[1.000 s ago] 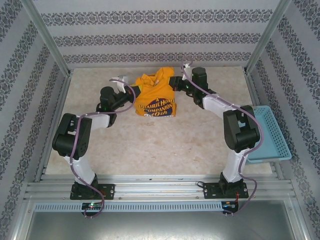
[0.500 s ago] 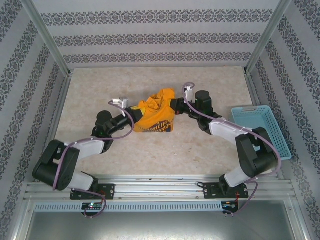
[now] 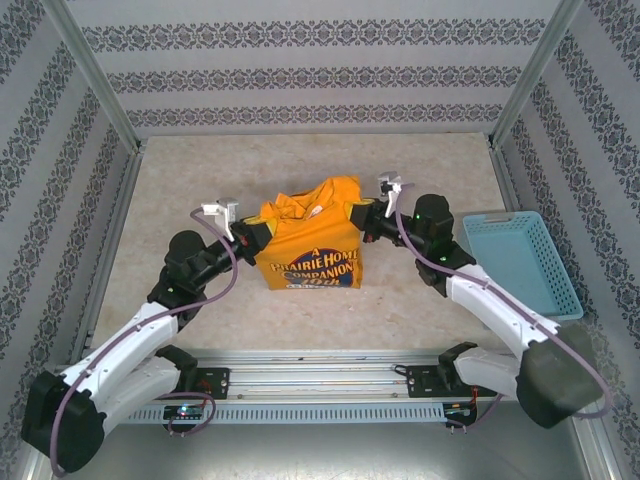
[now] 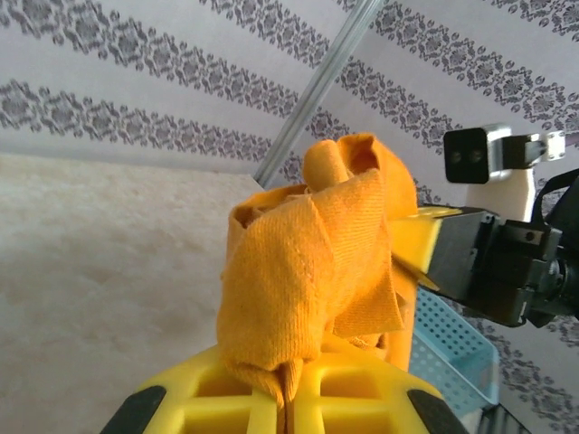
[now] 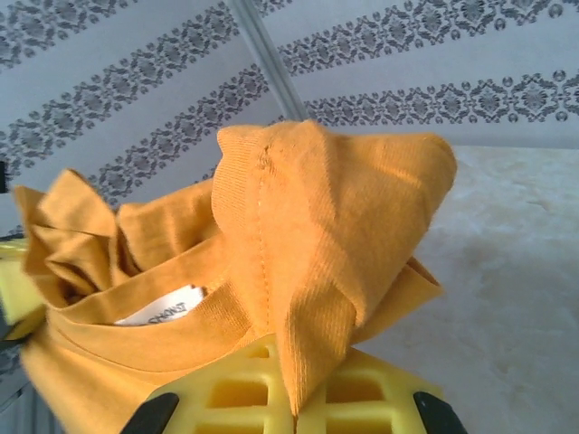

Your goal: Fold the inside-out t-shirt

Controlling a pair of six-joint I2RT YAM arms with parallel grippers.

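Pale mottled tabletop point(image 3: 200, 170) runs from the rail at the near edge, where both arm bases are bolted, out to the striped, flower-patterned walls point(image 3: 320, 75).

From the left wrist, the left gripper point(image 4: 285, 393) has its yellow jaws pressed together on a bunched wad of orange knit. From the right wrist, the right gripper point(image 5: 294, 398) is clamped the same way on a folded, stitched edge of the cloth near the neckline.

Between the two, over the middle of the table, hangs the right-side-out t-shirt point(image 3: 312, 240). It is held up by its top corners with the body draped down toward the surface. Whether the lower hem touches the table cannot be told.

The step in hand looks like lifting and opening out the garment, with no fold made yet. The next move probably calls for lowering the shirt flat onto the table, and neither jaw should let go until the cloth lies smooth.

Off to the right, well apart from the shirt, sits a light-blue plastic basket point(image 3: 520, 265).

Dark blue print point(image 3: 310, 268) on the hanging panel reads "A PRAIRIE HOME COMPANION". The bottom line is too small to read. A white neck label point(image 5: 167, 306) carries lettering that is cut off and unclear.
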